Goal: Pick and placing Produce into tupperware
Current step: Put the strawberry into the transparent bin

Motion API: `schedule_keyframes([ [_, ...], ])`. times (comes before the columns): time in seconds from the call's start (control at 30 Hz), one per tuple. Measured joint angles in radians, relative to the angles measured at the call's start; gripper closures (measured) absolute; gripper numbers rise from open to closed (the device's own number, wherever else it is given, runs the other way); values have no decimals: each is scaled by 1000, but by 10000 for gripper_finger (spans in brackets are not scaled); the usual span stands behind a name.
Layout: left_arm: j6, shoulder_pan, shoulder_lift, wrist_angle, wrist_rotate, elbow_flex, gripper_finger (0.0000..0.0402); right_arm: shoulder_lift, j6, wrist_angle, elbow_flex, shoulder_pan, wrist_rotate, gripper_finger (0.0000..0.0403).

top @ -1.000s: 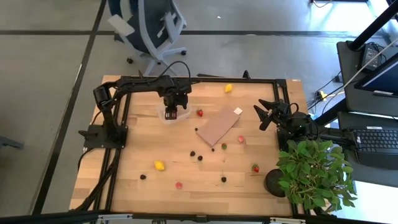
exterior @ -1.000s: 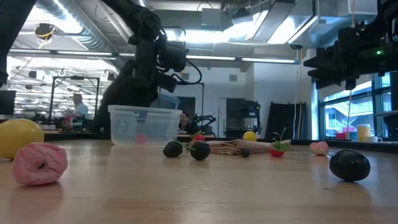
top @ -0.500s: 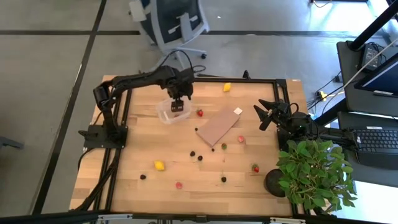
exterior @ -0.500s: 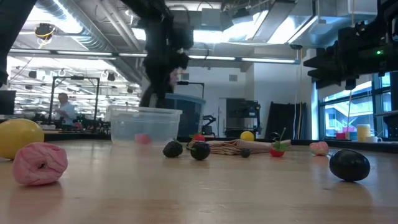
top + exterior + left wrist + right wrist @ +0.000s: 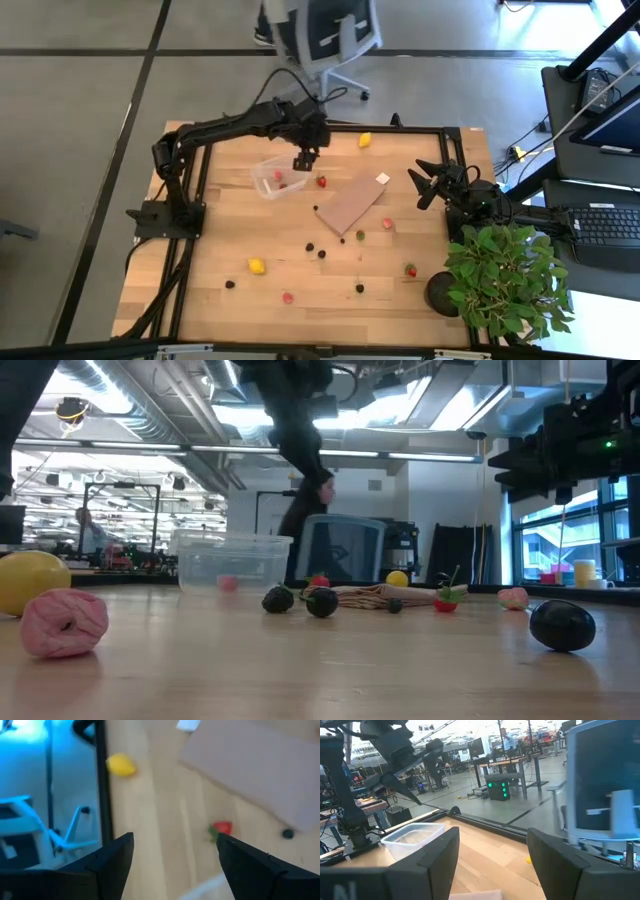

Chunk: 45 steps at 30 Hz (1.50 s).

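Produce lies scattered over the wooden worktop (image 5: 250,230), and each kind can be counted in the high view. Two yellow lemon-like pieces are seen: one (image 5: 367,141) at the far edge and one (image 5: 257,266) nearer the front. Red and pink pieces outside the tub number four: a strawberry (image 5: 322,181) just beside the tub, a pink piece (image 5: 387,224) beside the cloth, a red one (image 5: 410,270) near the potted plant (image 5: 500,275), and a pink one (image 5: 287,297) at the front. One small green piece (image 5: 360,235) sits just off the cloth's near end. About five dark berries are made out, two of them (image 5: 315,250) close together in the middle; the smallest specks cannot be counted with certainty. The one clear tupperware (image 5: 272,178) stands at the far left part of the worktop, with at least two reddish pieces (image 5: 281,181) seen inside it. One tan folded cloth lies at an angle beside it, with a small white tag (image 5: 382,178) at its far corner. The left hand (image 5: 303,160) is held above the worktop between the tub and the strawberry, its fingers spread wide with nothing between them. The right hand (image 5: 424,185) is parked at the right edge, well apart from the tub, its fingers parted and empty.
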Motion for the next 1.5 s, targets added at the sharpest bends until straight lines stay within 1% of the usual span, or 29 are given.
schedule_keyframes([
  [0.13,7,-26,49,56,78,-1,126,0,0,0,0,0,0,169],
  [0.2,18,-36,84,54,78,0,128,0,0,0,0,0,0,169],
  [0.33,21,-48,156,44,40,-1,127,0,-1,0,0,0,0,169],
  [0.57,15,-77,250,22,32,-1,131,0,-3,0,0,0,0,169],
  [0.67,-2,-80,275,13,25,-1,132,0,-3,0,0,0,0,169],
  [0.83,-3,-85,306,11,-54,-1,132,0,-3,0,0,0,0,169],
  [1.07,-12,-67,336,-33,-22,-1,132,0,-2,0,0,0,0,169],
  [1.3,-12,-65,338,-5,-20,-1,132,0,-3,0,0,0,0,169],
  [1.5,-7,-80,380,8,-19,-1,132,0,-3,0,0,0,0,169],
])
